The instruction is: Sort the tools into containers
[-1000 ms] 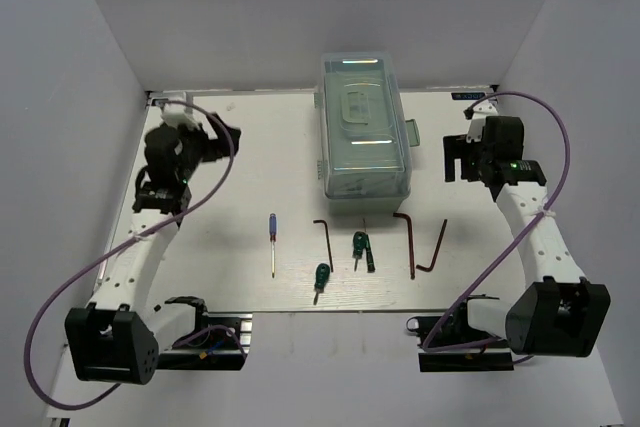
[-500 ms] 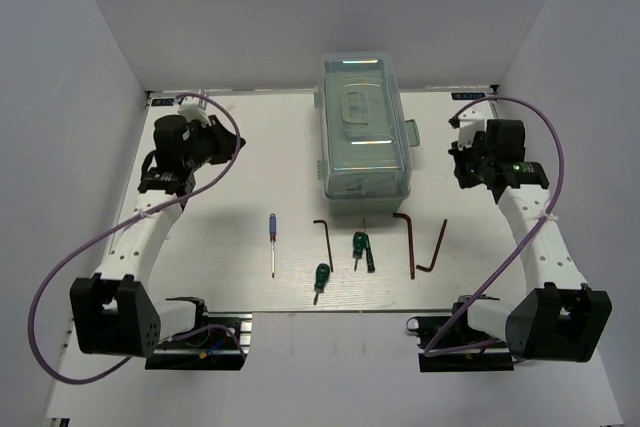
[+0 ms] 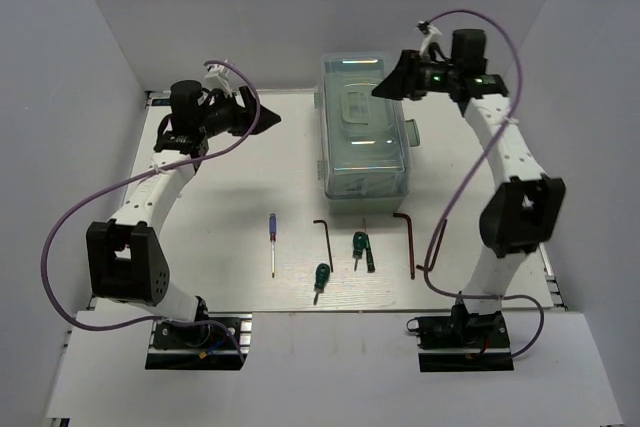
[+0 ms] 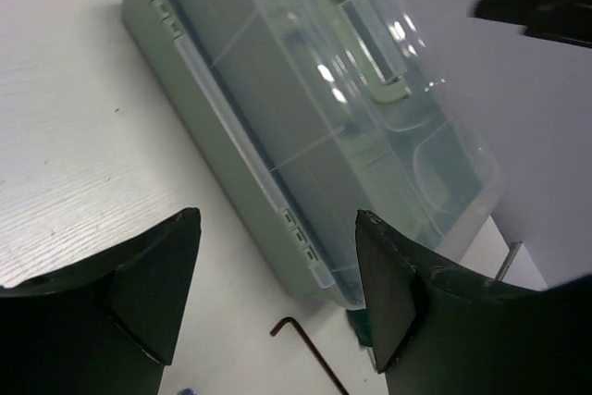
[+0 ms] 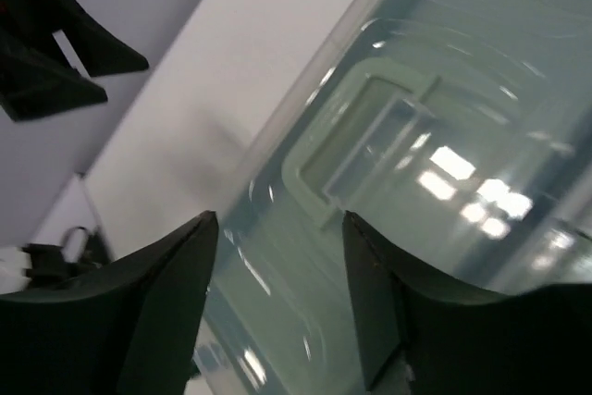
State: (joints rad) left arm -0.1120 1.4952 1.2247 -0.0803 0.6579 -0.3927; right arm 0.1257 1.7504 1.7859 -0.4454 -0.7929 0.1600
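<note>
Both aloft, jaws apart: left gripper point(image 3: 263, 119), right gripper point(image 3: 386, 88).

We see a robotics lab, with a bench set up as a test cell. Plain white panels point(image 3: 300, 7) wall in a white counter point(image 3: 240, 177) on three sides. Two white robot arms, the left arm point(image 3: 150, 197) and the right arm point(image 3: 505, 142), are bolted at the counter's near edge, and purple cables point(image 3: 45, 262) loop loose from them. On the counter a closed pale green toolbox point(image 3: 365, 127) stands behind small hand tools point(image 3: 320, 277), which are laid out in a tidy row like a staged trial.
</note>
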